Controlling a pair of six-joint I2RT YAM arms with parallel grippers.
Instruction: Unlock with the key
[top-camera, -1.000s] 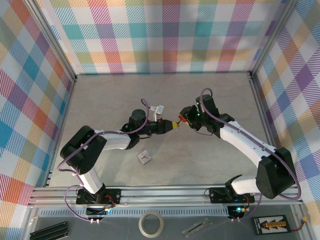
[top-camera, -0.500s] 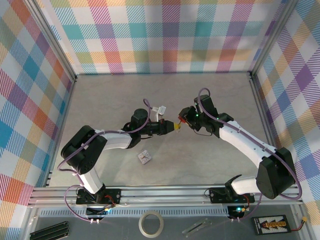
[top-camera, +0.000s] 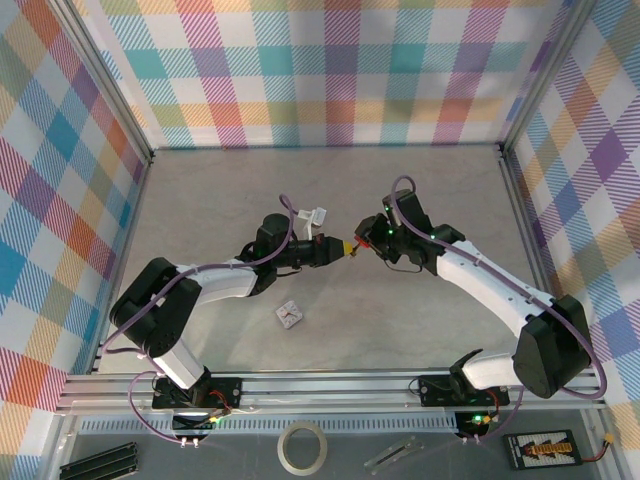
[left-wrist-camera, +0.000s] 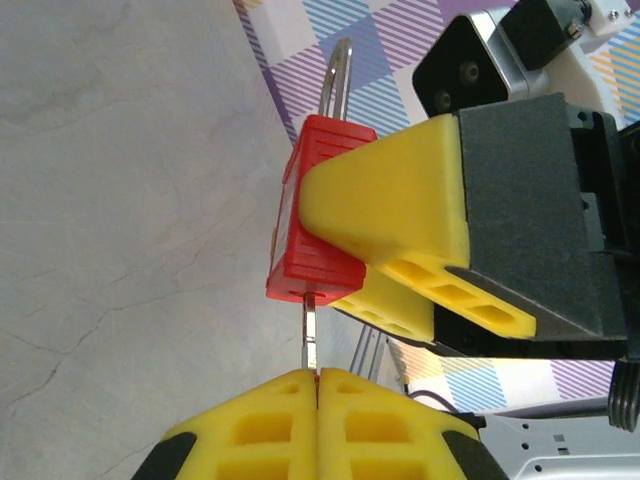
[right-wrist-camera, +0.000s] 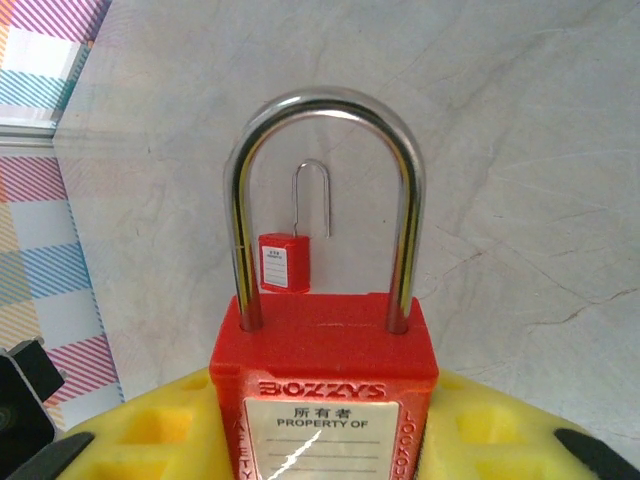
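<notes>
The left hand (left-wrist-camera: 318, 385) is closed on the key (left-wrist-camera: 311, 335), pinching its head so that only the thin blade shows. The right hand (right-wrist-camera: 325, 425) grips the red padlock (right-wrist-camera: 325, 345) by its body, between the yellow pads (right-wrist-camera: 150, 430), held above the bench (right-wrist-camera: 520, 200). The blade meets the underside of the body; how deep it sits cannot be told. The shackle (right-wrist-camera: 325, 102) is seated at both legs.

Handling: the padlock looks rigid and light, with a smooth case that may rotate in the pads. Hold the body, not the shackle. The key is probably stiff but thin, so turn it without side load.

The label (right-wrist-camera: 322, 435) reads "BOZZYS" and "PROPERTY OF", with Chinese characters between.
</notes>
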